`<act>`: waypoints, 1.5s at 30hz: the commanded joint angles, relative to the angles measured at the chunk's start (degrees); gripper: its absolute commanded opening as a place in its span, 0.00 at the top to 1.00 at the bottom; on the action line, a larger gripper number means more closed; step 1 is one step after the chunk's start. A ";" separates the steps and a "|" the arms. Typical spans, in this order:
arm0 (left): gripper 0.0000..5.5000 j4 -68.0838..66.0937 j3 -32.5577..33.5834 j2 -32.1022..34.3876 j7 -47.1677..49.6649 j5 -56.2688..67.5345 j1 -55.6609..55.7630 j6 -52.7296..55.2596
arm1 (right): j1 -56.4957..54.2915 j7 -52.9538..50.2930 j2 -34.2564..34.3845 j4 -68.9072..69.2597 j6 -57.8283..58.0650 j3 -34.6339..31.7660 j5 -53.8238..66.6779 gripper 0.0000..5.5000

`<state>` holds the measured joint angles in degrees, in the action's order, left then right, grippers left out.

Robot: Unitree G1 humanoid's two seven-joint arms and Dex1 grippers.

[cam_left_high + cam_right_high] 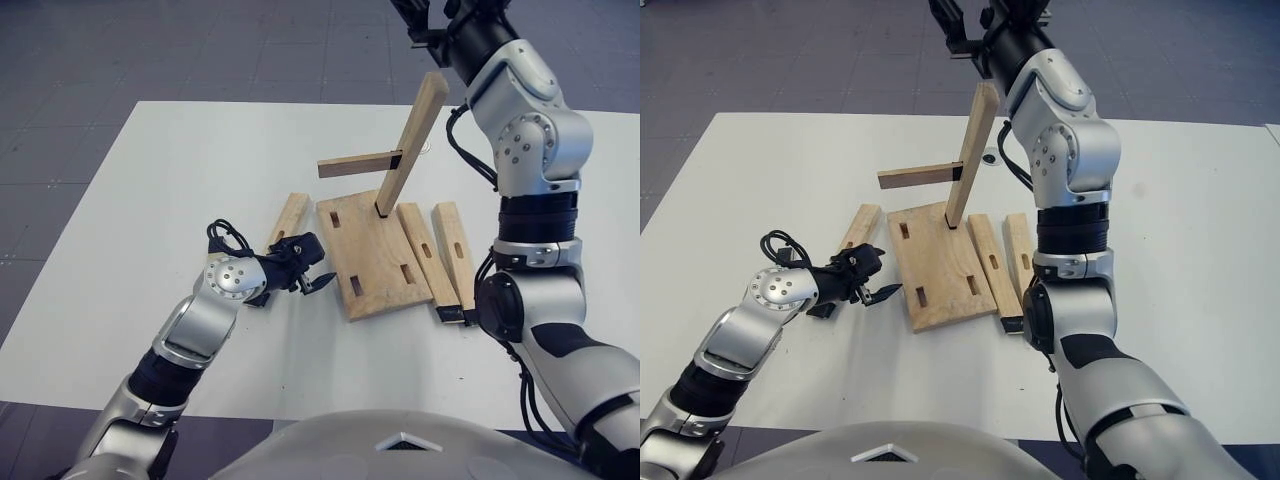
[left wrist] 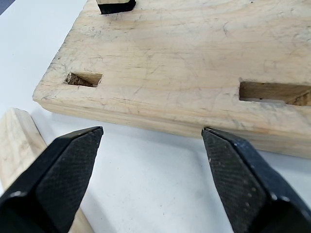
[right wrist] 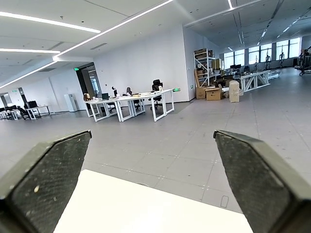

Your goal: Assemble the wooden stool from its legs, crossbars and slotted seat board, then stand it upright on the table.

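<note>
The slotted seat board (image 1: pixel 372 262) lies flat in the middle of the white table. One leg (image 1: pixel 410 140) stands tilted in its far slot, and a crossbar (image 1: pixel 356 165) juts from that leg toward my left. Two loose legs (image 1: pixel 426 256) (image 1: pixel 455 250) lie just right of the board, and a third (image 1: pixel 290 218) lies at its left. My left gripper (image 1: pixel 316 281) hovers low beside the board's left edge, open, with the board edge (image 2: pixel 184 63) in front of its fingertips. Above and beyond the standing leg's top, my right gripper (image 1: pixel 968 28) is open and holds nothing.
The table's white top (image 1: pixel 180 180) stretches wide on the left and at the near edge. Beyond its far edge is grey floor (image 1: pixel 200 40). A small dark mark (image 1: pixel 991 156) sits on the table behind the standing leg.
</note>
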<state>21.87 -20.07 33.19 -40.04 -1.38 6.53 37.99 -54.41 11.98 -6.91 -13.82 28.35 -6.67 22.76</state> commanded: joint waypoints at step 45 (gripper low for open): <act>0.31 3.63 5.45 1.27 1.09 2.53 -0.05 3.61 | 5.25 -4.25 -12.06 17.46 16.84 -15.58 12.07 0.15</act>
<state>24.61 -17.06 32.85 -39.40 0.99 6.40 40.75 -56.56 6.40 -15.84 2.69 42.88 -21.85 35.97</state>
